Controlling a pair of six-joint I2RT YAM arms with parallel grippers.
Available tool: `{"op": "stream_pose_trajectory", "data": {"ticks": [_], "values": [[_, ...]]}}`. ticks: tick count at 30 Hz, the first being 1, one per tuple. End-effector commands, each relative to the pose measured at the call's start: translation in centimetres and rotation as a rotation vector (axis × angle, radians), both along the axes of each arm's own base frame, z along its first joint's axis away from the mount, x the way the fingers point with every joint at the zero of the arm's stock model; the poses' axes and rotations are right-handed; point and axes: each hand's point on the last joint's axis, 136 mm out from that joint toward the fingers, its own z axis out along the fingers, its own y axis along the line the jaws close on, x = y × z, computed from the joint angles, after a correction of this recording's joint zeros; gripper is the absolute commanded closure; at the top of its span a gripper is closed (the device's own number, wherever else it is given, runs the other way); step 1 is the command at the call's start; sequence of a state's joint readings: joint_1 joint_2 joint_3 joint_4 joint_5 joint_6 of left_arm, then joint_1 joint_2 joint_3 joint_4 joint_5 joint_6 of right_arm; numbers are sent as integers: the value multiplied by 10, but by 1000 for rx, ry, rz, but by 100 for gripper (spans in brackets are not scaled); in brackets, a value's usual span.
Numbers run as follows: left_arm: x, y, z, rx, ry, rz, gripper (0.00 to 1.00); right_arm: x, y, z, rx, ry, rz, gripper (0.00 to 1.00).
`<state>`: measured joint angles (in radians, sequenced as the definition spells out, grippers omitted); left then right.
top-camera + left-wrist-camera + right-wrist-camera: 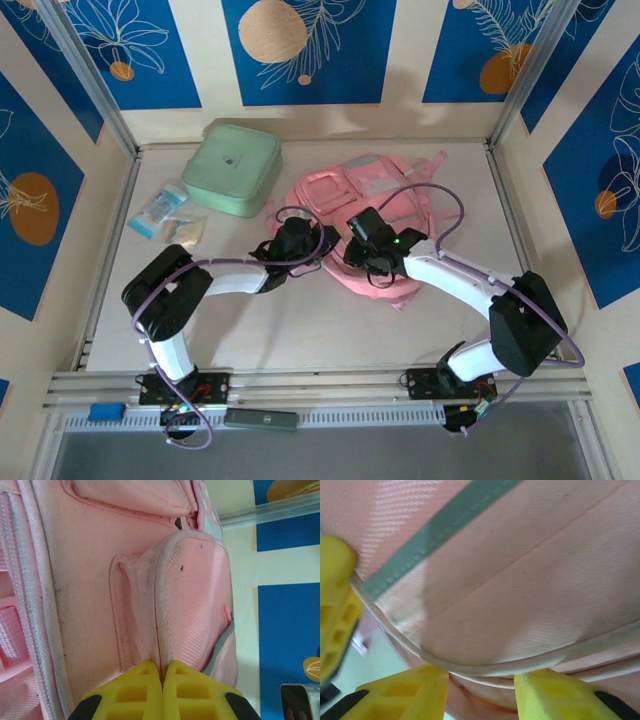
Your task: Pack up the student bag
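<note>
Student bag (pixel 340 190), pink woven fabric with pale piping, lies on the surface (pixel 300 330) right of the mint green zip case (pixel 232 167). Left tool (pixel 162 669) is clamped on its seam fold. Right tool (pixel 480 676) stands apart around its piped edge.

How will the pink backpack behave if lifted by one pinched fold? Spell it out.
Probably floppy: the student bag puckers into a ridge where the left gripper pinches it, so it would likely sag, not lift flat. Seemingly light for its size: it lies slumped on the table. Its woven cloth looks grippy rather than slippery.
</note>
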<state>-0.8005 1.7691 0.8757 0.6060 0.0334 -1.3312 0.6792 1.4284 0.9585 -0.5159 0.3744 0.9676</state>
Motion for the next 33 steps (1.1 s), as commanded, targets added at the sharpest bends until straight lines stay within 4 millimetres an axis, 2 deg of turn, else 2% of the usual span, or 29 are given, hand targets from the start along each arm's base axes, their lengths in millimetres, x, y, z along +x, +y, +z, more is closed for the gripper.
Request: {"op": "stream_pose_trajectory", "data": {"ticks": [1, 5, 9, 16, 21, 25, 29, 33], "values": [[-5, -27, 45, -115, -69, -64, 100, -1, -18, 0, -35, -23, -137, 59], [-11, -33, 53, -118, -82, -76, 100, 8, -26, 1, -117, -101, -177, 60], [-12, -31, 55, -89, -88, -67, 100, 14, -34, -1, -201, -115, -207, 60], [-8, -23, 50, -43, -98, -42, 100, -4, -52, -7, -248, -84, -177, 71], [-7, -19, 48, -31, -100, -37, 100, -11, -66, -3, -275, -79, -148, 73], [-4, -18, 47, -35, -98, -31, 100, -3, -55, -11, -186, -46, -122, 76], [-4, -18, 47, -28, -98, -33, 100, 6, -46, -9, -151, -79, -104, 76], [-4, -18, 48, -31, -99, -31, 100, 14, -40, -9, -134, -124, -77, 84]]}}
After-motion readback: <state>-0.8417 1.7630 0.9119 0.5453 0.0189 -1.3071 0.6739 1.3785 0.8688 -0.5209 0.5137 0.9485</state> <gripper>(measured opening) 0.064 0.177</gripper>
